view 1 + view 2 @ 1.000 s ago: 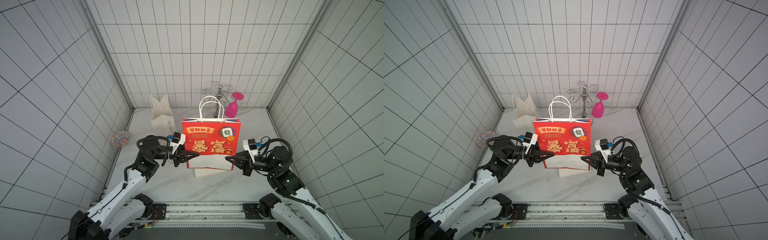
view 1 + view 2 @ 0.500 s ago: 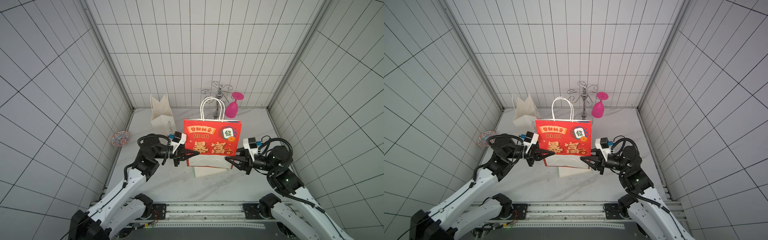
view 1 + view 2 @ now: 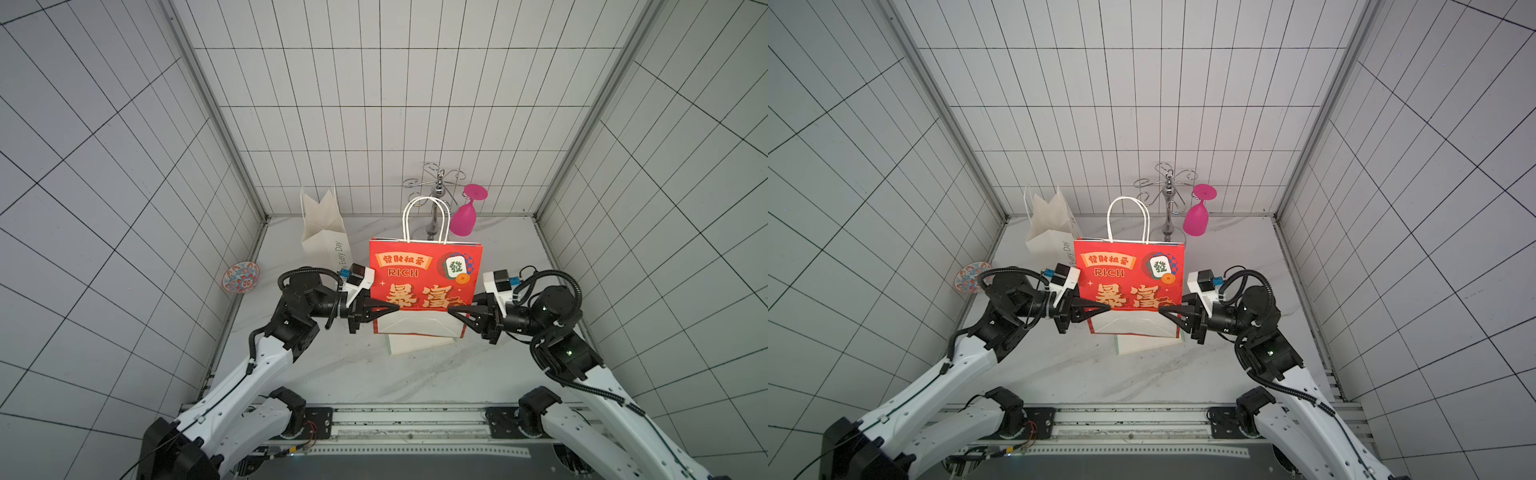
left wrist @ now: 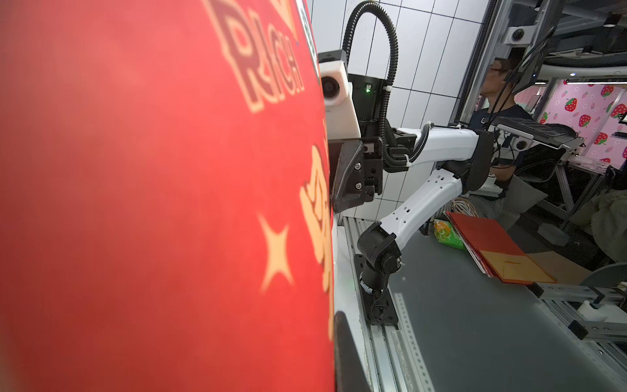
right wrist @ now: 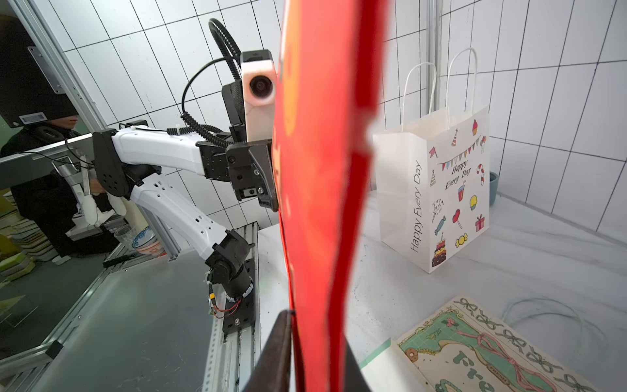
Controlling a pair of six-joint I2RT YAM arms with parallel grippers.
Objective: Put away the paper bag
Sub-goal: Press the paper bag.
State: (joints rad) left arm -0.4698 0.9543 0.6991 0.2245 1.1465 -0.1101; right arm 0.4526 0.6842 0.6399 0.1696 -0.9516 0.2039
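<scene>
bag (image 4: 152, 203): blurred and cut off by the edges in both wrist views; back face hidden in both top views.
left gripper (image 3: 392, 308): in the left wrist view one finger (image 4: 349, 359) shows beside the bag, cut off by the edge; the other is behind the bag.
right gripper (image 3: 455, 311): in the right wrist view its fingers (image 5: 274, 353) flank the bag, cut off by the bottom edge.
flat bag (image 3: 419, 347): under the bag; only a pale strip shows in both top views.
rack (image 3: 438, 190): behind the bag; base hidden.
dish (image 3: 241, 277): pattern too small to read.
</scene>
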